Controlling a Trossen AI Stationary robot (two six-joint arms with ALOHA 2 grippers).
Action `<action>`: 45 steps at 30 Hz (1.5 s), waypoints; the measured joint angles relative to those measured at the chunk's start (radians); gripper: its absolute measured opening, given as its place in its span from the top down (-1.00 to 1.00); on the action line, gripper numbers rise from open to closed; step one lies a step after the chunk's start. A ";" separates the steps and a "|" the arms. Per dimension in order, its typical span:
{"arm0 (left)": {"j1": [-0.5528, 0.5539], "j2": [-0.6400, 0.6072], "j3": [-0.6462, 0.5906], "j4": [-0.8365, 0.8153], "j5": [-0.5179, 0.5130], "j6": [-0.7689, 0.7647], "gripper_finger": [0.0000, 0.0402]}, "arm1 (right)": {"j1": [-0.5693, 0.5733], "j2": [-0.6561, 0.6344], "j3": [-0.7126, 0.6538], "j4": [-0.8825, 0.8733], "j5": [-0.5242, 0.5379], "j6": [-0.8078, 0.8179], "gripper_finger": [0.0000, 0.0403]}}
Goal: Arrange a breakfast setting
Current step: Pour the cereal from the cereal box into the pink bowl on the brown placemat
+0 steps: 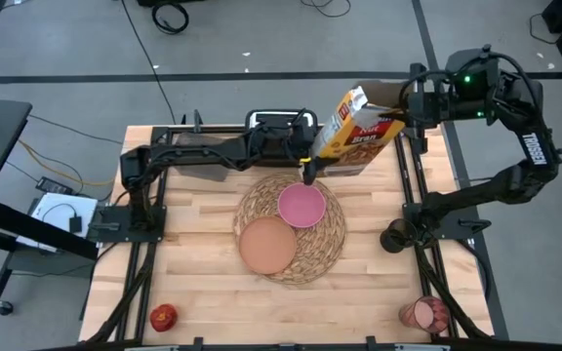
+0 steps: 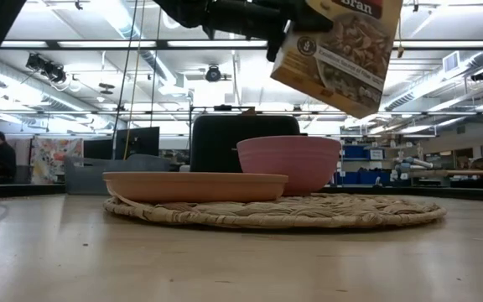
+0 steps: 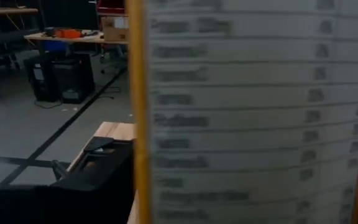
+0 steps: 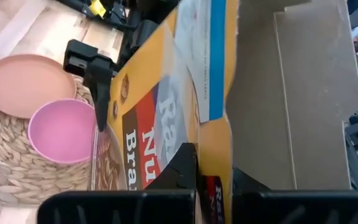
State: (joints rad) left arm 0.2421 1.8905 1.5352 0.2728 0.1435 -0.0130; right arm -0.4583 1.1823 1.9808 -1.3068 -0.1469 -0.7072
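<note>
the cereal box [image 1: 361, 129], lettered "bran", was clamped by the left gripper [image 4: 213, 171], tilted toward the bowl [image 1: 301, 204]; right gripper shut.

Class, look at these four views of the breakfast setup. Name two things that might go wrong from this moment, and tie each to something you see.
1. The left claw holds the cereal box tilted with its flaps open above the pink bowl; cereal may spill onto the placemat or plate.
2. The right claw sits close against the box's open end, so the arms might knock it loose.
</note>
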 joint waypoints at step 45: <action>0.040 -0.391 -0.002 0.535 0.015 -0.097 0.52 | 0.044 0.206 -0.593 2.061 -0.442 1.170 -0.87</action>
State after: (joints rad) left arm 0.2820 1.4994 1.5337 0.8080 0.1585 -0.1098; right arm -0.4140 1.3887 1.3873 0.7543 -0.5891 0.4629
